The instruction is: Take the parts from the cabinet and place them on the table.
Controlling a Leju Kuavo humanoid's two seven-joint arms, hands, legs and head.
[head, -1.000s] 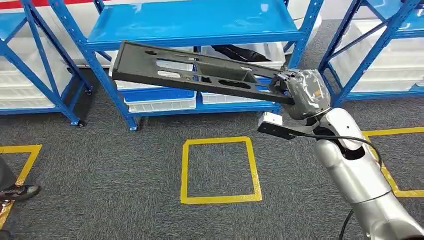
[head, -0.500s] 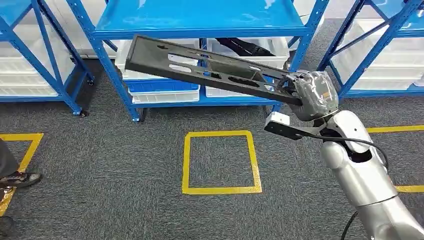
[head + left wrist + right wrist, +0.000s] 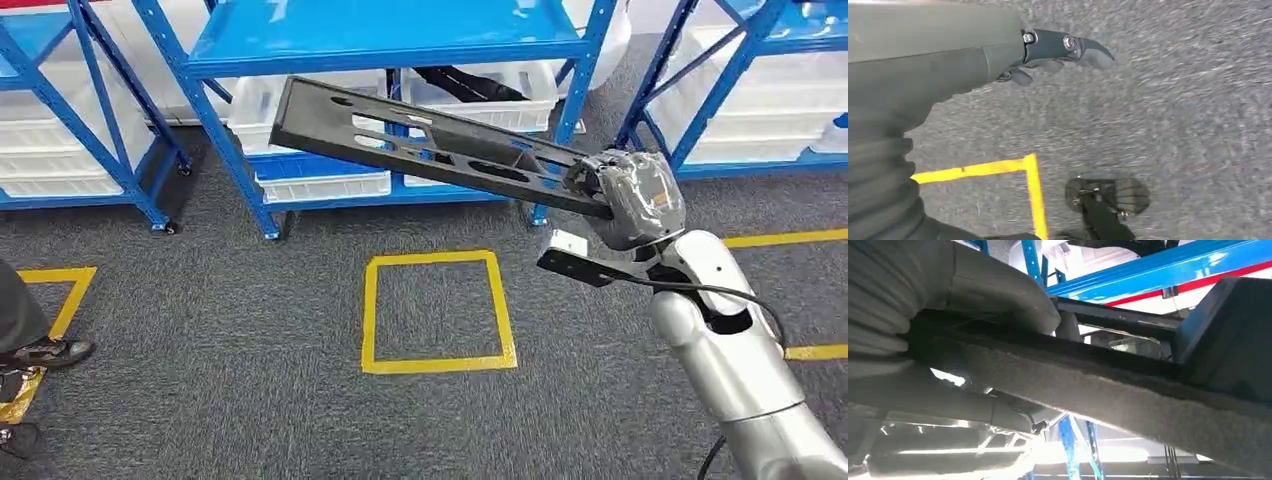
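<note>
A long black slotted part [image 3: 430, 148] hangs in the air in front of the blue cabinet [image 3: 390, 45], tilted, with its far end up and to the left. My right hand [image 3: 630, 195] grips its near end. In the right wrist view the part's thick edge [image 3: 1128, 385] runs across the picture, and my right hand's grey thumb [image 3: 983, 290] lies over it. Another black part [image 3: 465, 85] lies in a white bin on the cabinet's lower shelf. My left hand [image 3: 1048, 50] hangs over the grey carpet, its fingers apart and holding nothing.
A yellow tape square [image 3: 437, 312] marks the carpet in front of the cabinet. White bins [image 3: 320, 185] fill the low shelves. More blue racks stand at the left [image 3: 80, 120] and right [image 3: 700, 90]. A person's shoe [image 3: 50, 352] is at the left edge.
The whole picture has shifted, so the camera has moved. My right hand keeps its grip on the black part, which now sits a little further right in view.
</note>
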